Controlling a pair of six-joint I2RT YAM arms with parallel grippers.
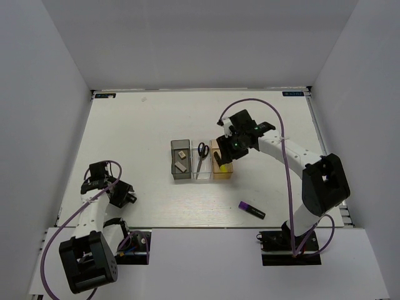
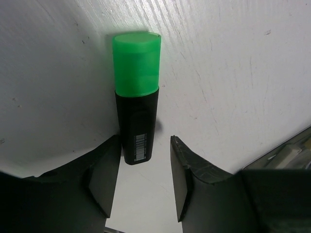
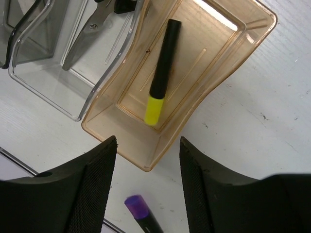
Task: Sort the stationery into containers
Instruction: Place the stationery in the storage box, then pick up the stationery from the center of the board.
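A green-capped black marker lies on the white table, its black end just between the open fingers of my left gripper, near the left finger. That gripper sits low at the near left. My right gripper is open and empty above the amber bin, which holds a yellow-ended marker. The clear bin holds the scissors. The dark grey bin holds two erasers. A purple-ended marker lies on the table at the near right and shows below my right gripper.
White walls close in the table on the left, back and right. The arm bases stand at the near edge. The right arm's purple cable loops over the table right of the bins.
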